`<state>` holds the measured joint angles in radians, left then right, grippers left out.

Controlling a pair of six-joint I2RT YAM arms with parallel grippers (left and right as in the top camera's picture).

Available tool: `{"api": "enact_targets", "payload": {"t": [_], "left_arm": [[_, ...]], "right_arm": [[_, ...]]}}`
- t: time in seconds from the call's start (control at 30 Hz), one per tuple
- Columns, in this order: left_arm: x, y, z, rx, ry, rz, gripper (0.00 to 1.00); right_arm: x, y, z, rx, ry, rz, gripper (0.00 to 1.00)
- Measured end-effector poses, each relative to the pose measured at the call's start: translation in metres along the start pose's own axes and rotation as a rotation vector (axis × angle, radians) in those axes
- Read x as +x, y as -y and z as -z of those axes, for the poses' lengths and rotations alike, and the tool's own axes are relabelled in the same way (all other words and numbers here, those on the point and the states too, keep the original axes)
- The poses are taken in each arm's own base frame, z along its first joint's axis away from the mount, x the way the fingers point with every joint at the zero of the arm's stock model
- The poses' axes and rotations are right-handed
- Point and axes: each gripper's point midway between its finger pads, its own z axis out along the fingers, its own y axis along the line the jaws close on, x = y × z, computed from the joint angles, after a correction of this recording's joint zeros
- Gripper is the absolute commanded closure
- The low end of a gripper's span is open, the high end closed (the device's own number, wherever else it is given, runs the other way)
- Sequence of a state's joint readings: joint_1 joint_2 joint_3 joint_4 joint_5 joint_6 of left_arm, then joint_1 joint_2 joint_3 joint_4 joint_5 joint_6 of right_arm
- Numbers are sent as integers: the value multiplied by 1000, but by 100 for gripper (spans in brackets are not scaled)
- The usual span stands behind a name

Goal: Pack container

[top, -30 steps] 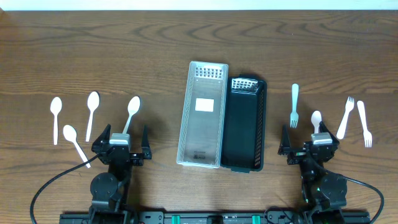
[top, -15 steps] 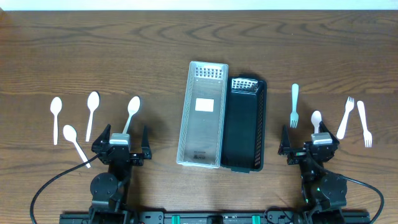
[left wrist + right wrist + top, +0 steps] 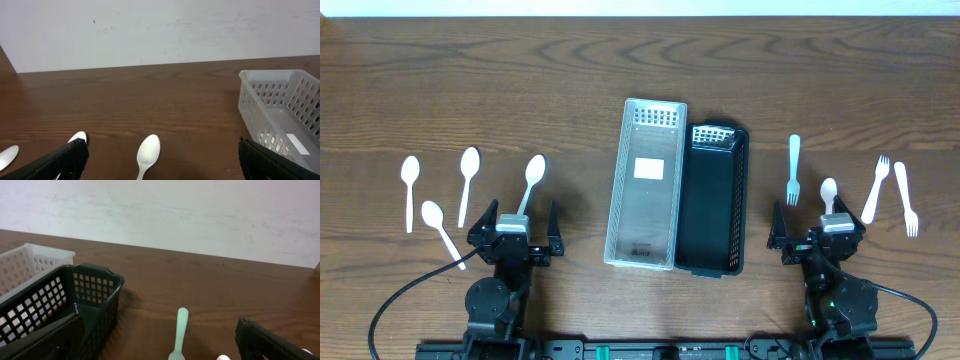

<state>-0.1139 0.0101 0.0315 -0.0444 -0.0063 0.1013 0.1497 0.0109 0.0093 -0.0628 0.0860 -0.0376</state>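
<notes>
A clear plastic basket and a black basket stand side by side at the table's middle, both empty. Several white spoons lie at the left. White forks and a spoon lie at the right. My left gripper is open and empty near the front edge, a spoon between its fingers' line of sight. My right gripper is open and empty, a fork ahead of it.
The clear basket's corner shows at the right of the left wrist view. The black basket's corner shows at the left of the right wrist view. A pale wall stands beyond the table's far edge.
</notes>
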Motion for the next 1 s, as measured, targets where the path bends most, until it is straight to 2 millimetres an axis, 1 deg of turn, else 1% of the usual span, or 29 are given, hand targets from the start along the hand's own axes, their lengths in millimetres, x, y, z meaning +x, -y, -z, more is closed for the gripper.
{"api": "enact_targets", "payload": {"t": [0.67, 0.73, 0.87, 1.0], "left_arm": [[0, 0, 0, 0, 0, 0, 2], [0, 0, 0, 0, 0, 0, 2], [0, 0, 0, 0, 0, 0, 2], [0, 0, 0, 1, 0, 76, 2]], "right_arm": [[0, 0, 0, -1, -1, -3, 1], [0, -1, 0, -4, 1, -26, 1], [-2, -1, 0, -8, 8, -145, 1], [2, -3, 0, -18, -16, -206, 1]]}}
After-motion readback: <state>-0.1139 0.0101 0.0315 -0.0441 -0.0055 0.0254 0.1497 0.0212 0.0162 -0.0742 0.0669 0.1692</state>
